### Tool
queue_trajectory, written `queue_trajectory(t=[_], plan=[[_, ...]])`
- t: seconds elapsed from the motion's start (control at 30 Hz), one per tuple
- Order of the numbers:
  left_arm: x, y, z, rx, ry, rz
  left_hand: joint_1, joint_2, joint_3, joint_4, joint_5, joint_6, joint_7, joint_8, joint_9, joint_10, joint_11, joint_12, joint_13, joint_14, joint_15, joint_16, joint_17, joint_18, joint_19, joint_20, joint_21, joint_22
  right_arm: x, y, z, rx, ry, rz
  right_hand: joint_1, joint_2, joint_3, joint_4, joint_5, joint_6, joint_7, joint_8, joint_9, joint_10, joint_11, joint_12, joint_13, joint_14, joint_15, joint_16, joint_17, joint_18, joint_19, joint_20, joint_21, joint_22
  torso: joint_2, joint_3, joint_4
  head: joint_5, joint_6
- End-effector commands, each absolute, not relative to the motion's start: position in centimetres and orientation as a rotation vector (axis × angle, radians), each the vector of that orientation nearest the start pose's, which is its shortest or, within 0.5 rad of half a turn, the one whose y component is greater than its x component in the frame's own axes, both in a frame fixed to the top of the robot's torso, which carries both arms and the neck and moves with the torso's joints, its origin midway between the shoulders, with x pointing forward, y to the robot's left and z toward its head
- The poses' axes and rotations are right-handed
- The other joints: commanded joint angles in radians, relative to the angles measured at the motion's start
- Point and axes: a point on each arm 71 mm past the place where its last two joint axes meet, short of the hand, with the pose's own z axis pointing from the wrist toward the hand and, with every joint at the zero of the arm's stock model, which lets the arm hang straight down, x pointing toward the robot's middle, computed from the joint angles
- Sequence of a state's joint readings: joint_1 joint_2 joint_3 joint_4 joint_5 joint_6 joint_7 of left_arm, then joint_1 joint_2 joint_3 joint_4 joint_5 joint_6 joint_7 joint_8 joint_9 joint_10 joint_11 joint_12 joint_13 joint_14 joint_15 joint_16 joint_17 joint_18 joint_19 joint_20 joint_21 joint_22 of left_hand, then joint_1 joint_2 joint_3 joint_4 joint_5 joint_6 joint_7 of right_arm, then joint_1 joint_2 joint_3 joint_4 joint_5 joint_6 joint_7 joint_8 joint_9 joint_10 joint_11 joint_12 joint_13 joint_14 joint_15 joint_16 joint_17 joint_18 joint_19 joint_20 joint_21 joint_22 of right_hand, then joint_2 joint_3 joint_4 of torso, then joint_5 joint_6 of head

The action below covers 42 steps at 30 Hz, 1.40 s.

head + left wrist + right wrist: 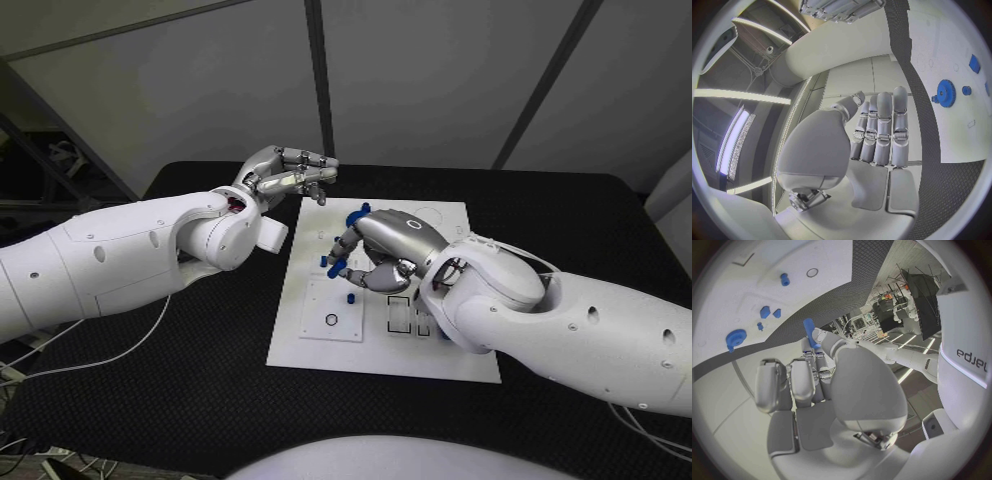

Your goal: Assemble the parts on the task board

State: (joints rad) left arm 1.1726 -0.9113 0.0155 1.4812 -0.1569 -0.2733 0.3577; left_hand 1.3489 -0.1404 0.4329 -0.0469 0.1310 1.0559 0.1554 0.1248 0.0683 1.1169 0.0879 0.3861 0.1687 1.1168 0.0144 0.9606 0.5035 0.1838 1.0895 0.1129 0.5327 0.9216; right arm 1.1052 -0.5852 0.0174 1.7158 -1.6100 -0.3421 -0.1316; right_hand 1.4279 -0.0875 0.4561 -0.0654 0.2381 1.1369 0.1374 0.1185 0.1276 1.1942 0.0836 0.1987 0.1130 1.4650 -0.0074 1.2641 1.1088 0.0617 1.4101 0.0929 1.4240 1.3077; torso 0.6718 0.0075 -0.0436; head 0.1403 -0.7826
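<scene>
Black table, white board (433, 355); right hand (378, 250) pinches a blue peg (809, 326), could slip; left hand (289, 178) released.

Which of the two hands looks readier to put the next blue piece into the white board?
The right hand, probably: it hangs over the task board and pinches a blue part. The left hand holds nothing, beyond the board's far corner.

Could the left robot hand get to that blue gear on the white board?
Probably yes. The left robot hand is empty, fingers straight, beside the task board, with nothing between it and the blue gear.
</scene>
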Motion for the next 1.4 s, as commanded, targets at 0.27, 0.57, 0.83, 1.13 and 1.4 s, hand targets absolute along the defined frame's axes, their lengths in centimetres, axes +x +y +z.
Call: queue_trajectory(t=[0.27,0.57,0.83,1.13,1.4], plan=[[49.7,25.0,-17.1,-0.987,1.422,-1.469,0.001,0.008,-0.008,0.000,0.000,0.000,0.005,0.006,-0.001,-0.006,-0.003,0.004,0.001,-0.003,0.001,-0.004,-0.001,-0.002,-0.007,0.003,-0.005,-0.002,38.9,-0.9,-19.9,-0.454,1.614,1.122,0.006,0.006,0.008,0.000,0.006,0.004,0.000,0.004,0.000,0.022,-0.020,-0.004,0.007,0.029,-0.008,0.002,-0.001,-0.010,0.004,0.000,0.002,0.090,-0.001,0.0005,-0.0025,0.014,-0.011],[49.8,25.0,-17.2,-0.987,1.422,-1.470,0.001,0.008,-0.008,0.000,0.000,0.000,0.005,0.006,-0.001,-0.006,-0.003,0.004,0.001,-0.003,0.001,-0.004,-0.001,-0.002,-0.007,0.003,-0.005,-0.002,38.9,-1.0,-21.8,-0.477,1.669,1.098,0.006,0.006,0.009,0.000,0.008,0.003,0.000,0.004,0.000,0.022,-0.019,-0.005,0.007,0.029,-0.008,0.002,-0.002,-0.010,0.004,0.000,0.002,0.090,-0.002,0.0010,-0.0024,0.022,-0.018],[49.8,25.0,-17.2,-0.987,1.422,-1.469,0.001,0.008,-0.008,0.000,0.000,0.000,0.005,0.006,-0.001,-0.006,-0.003,0.004,0.001,-0.003,0.001,-0.004,-0.001,-0.002,-0.007,0.003,-0.005,-0.002,39.2,-1.1,-22.4,-0.488,1.684,1.078,0.006,0.006,0.009,-0.001,0.009,0.003,0.001,0.003,0.000,0.021,-0.019,-0.005,0.008,0.029,-0.008,0.001,-0.003,-0.009,0.004,0.001,0.002,0.089,-0.002,0.0007,-0.0025,0.023,-0.021],[49.8,25.1,-17.2,-0.988,1.423,-1.469,0.000,0.010,-0.009,0.001,0.000,-0.001,0.005,0.007,-0.001,-0.008,-0.003,0.005,0.002,-0.003,0.001,-0.004,-0.002,-0.002,-0.006,0.003,-0.006,-0.002,39.4,-1.3,-22.9,-0.517,1.710,1.043,0.006,0.006,0.009,-0.001,0.010,0.002,0.001,0.003,0.000,0.021,-0.019,-0.006,0.008,0.029,-0.008,0.002,-0.003,-0.009,0.004,0.001,0.002,0.089,-0.001,0.0002,-0.0024,0.023,-0.022],[49.8,25.1,-17.2,-0.988,1.424,-1.469,0.000,0.010,-0.009,0.001,0.000,-0.001,0.005,0.007,-0.001,-0.008,-0.003,0.005,0.002,-0.003,0.001,-0.004,-0.002,-0.002,-0.006,0.003,-0.006,-0.002,39.6,-1.4,-23.2,-0.547,1.737,0.997,0.005,0.006,0.008,0.000,0.011,0.002,0.001,0.003,0.000,0.021,-0.018,-0.006,0.008,0.028,-0.008,0.000,-0.006,-0.009,0.002,0.001,0.000,0.088,-0.002,-0.0002,-0.0018,0.021,-0.023]])
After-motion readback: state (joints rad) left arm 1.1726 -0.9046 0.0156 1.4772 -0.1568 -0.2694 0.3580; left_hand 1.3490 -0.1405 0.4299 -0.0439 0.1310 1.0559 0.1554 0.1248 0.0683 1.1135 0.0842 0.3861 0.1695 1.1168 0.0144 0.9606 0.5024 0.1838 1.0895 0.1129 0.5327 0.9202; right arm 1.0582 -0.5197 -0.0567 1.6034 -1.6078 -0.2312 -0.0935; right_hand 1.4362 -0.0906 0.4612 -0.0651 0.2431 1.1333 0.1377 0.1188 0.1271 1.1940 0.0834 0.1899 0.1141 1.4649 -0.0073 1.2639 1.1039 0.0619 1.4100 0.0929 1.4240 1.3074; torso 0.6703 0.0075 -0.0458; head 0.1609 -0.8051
